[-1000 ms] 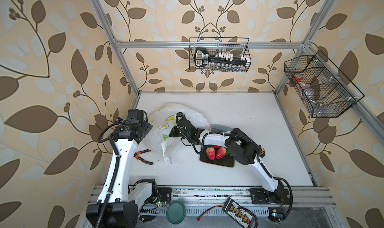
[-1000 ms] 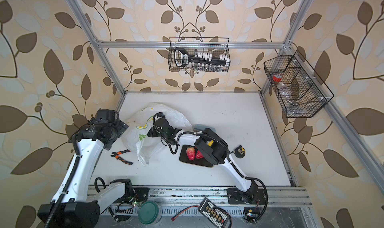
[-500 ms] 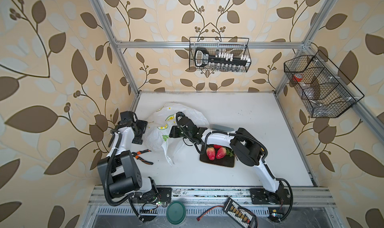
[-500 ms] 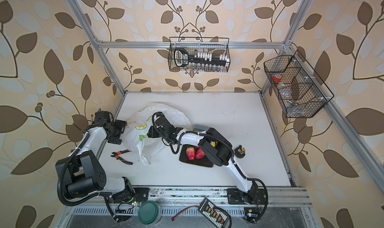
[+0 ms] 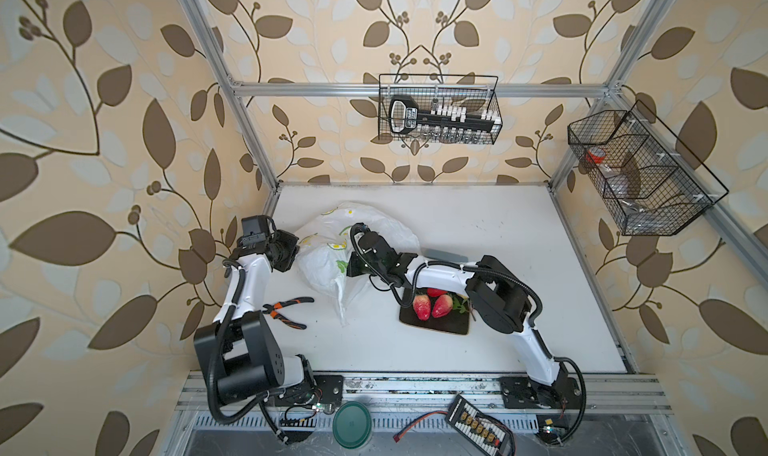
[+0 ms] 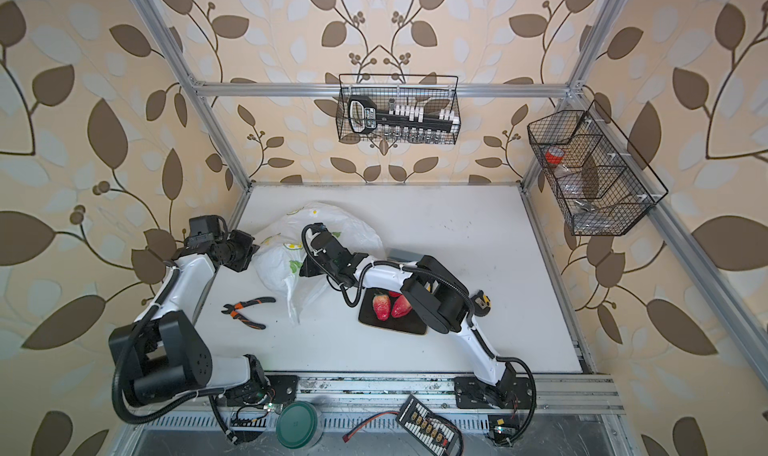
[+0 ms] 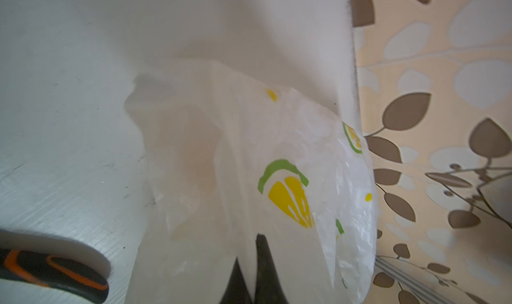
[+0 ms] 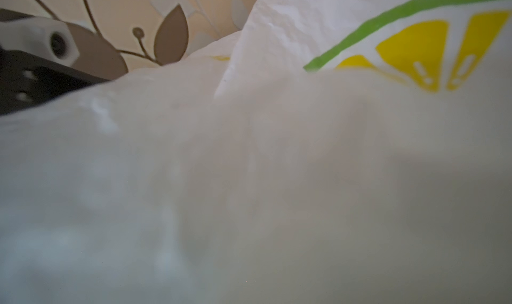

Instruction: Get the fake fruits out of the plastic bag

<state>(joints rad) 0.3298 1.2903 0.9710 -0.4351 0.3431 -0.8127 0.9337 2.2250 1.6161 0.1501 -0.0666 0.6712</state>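
— Where is your left tool?
— My left tool [image 5: 296,253] sits at the left edge of the plastic bag [image 5: 328,263]. In the left wrist view its two dark fingers [image 7: 266,266] are pressed together, with a fold of the bag's film caught between them.
— And the right one?
— My right tool [image 5: 350,263] points into the bag from the opposite side, its tips buried in the film. The right wrist view shows mostly white plastic and a printed lemon slice [image 8: 415,45]. This tool is partly open; I cannot tell whether it has anything.
— Where are the fake fruits [image 5: 441,304]?
— Two red strawberries [image 5: 422,307] lie side by side on the black tray [image 5: 440,329], beside a green leafy sprig [image 5: 459,303]. My right arm [image 5: 444,273] half hides a third red piece. The tray lies on the white surface [image 5: 478,234], right of the bag and apart from it. A pinkish-orange tint shows through the film in the left wrist view; I cannot tell what it is.
— Anything else?
— Orange-handled pliers [image 5: 286,310] lie on the surface near my left arm [image 5: 249,283], left of the bag's trailing end.
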